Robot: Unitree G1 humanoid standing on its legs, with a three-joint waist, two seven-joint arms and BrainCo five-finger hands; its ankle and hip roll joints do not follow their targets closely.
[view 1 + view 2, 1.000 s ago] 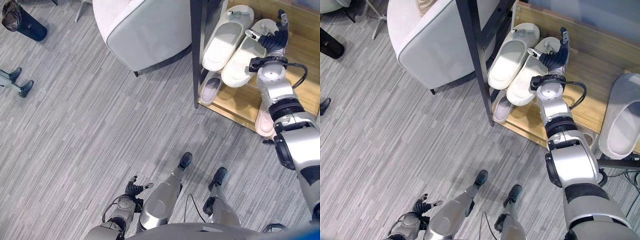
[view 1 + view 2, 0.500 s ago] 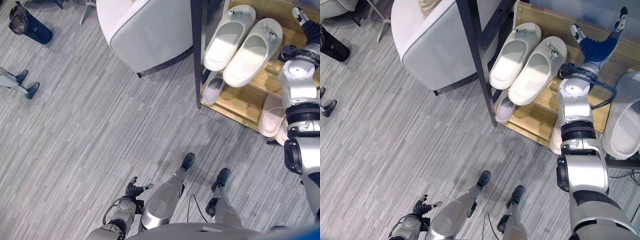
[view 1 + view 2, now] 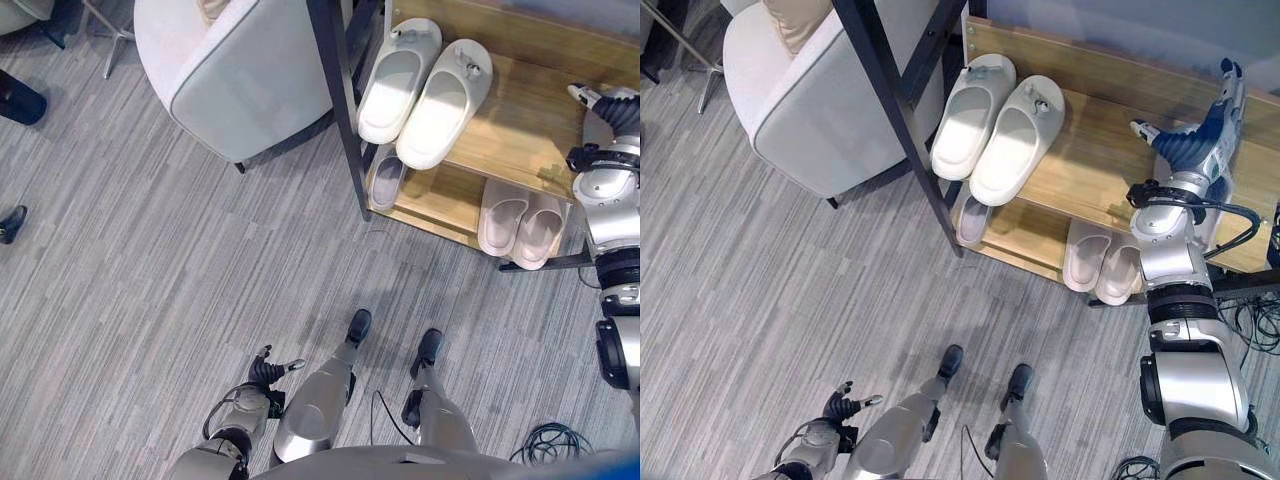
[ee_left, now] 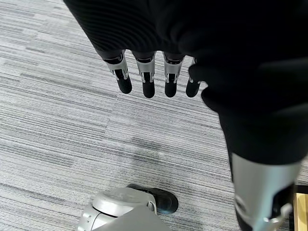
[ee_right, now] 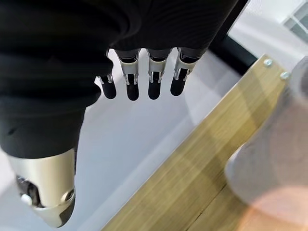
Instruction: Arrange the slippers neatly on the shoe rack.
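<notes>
A pair of white slippers [image 3: 425,85] lies side by side at the left end of the wooden rack's top shelf [image 3: 520,130]. On the lower shelf sit a small grey slipper [image 3: 385,182] and a pale pink pair [image 3: 520,218]. My right hand [image 3: 1196,142] is open above the right end of the top shelf, well apart from the white pair and holding nothing. Beneath its palm and wrist lies a large grey slipper [image 5: 276,139] on the wood. My left hand [image 3: 268,370] hangs open low by my side, its fingers [image 4: 147,79] over the floor.
A black metal post [image 3: 340,100] stands in front of the rack's left end. A pale armchair [image 3: 225,65] sits close to its left. A person's dark shoe [image 3: 10,224] shows at the far left. Grey plank floor [image 3: 150,300] spreads in front of the rack.
My right hand has left the white pair and swung right along the top shelf. The whole picture has shifted, so the camera moved. The left hand stays put.
</notes>
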